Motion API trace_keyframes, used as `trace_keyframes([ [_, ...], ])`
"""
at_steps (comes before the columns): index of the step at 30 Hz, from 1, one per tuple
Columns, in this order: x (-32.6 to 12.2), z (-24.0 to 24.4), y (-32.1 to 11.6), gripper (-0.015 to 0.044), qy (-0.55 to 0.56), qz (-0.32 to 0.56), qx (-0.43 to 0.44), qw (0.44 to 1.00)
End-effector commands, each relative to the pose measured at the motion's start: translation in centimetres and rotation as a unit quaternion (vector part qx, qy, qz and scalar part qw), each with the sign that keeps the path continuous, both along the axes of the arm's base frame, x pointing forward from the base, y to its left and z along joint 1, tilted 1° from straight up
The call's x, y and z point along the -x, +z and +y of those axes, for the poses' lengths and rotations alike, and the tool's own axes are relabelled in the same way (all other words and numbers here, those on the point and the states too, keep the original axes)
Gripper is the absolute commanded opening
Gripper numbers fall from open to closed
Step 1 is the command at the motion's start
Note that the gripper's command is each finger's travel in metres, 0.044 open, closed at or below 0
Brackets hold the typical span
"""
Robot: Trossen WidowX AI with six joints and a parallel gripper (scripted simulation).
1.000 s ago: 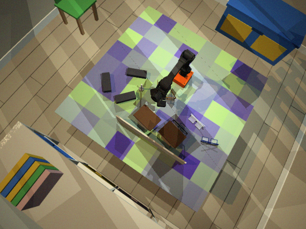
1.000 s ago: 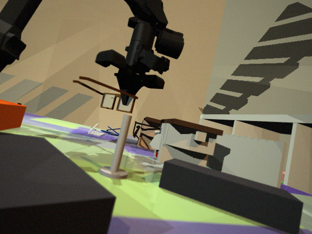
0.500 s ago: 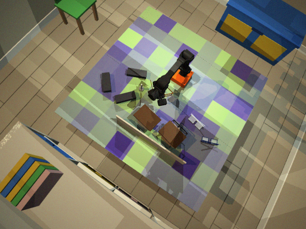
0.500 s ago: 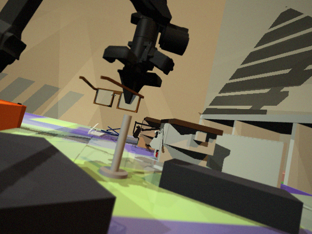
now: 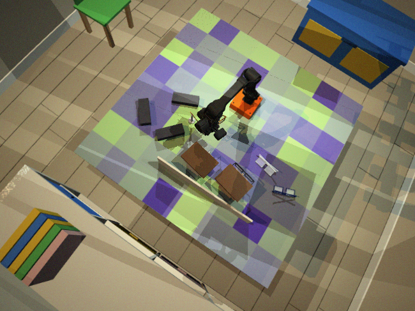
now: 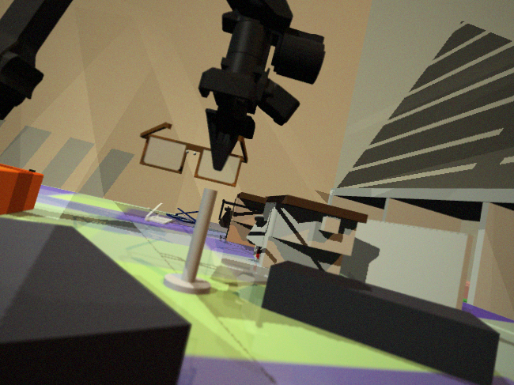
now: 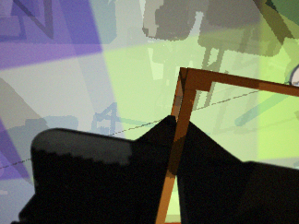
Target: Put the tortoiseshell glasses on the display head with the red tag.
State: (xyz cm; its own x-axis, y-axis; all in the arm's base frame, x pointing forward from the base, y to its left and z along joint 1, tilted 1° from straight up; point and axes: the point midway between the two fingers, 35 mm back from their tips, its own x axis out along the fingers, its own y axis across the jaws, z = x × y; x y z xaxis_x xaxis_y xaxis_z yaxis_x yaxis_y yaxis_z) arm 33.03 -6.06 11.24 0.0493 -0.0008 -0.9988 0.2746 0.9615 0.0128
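The tortoiseshell glasses (image 6: 192, 146) (image 7: 196, 78) hang in the air, lenses upright in the exterior view, temples pointing back. My gripper (image 6: 219, 167) (image 7: 175, 123) is shut on them at one side of the frame, near a hinge. It is high above the floor, over and behind a pale post in the exterior view; the arm covers most of the glasses in the top view. A small red tag (image 6: 258, 253) shows low beside a pale, partly hidden head shape (image 6: 256, 235) at the near brown-topped stand (image 6: 317, 207) (image 5: 199, 158). The other head is mostly hidden at the far stand (image 5: 234, 182).
The pale post (image 6: 199, 235) (image 5: 191, 119) stands among three dark blocks (image 5: 143, 111) (image 5: 185, 99) (image 5: 169, 131). A long thin board (image 5: 203, 189) stands behind the brown-topped stands. Black glasses (image 5: 243, 172), white glasses (image 5: 266, 165) and blue glasses (image 5: 284, 191) lie to the right.
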Motion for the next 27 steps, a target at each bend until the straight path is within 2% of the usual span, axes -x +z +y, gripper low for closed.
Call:
trace_keyframes([
  [1,-0.3,-1.1,0.2,0.0,0.067,-0.003,0.006,0.998],
  [12,-0.4,-3.3,0.3,0.0,0.225,-0.002,0.015,0.974],
  [27,-0.3,-6.2,0.3,0.0,0.41,-0.001,0.026,0.912],
])
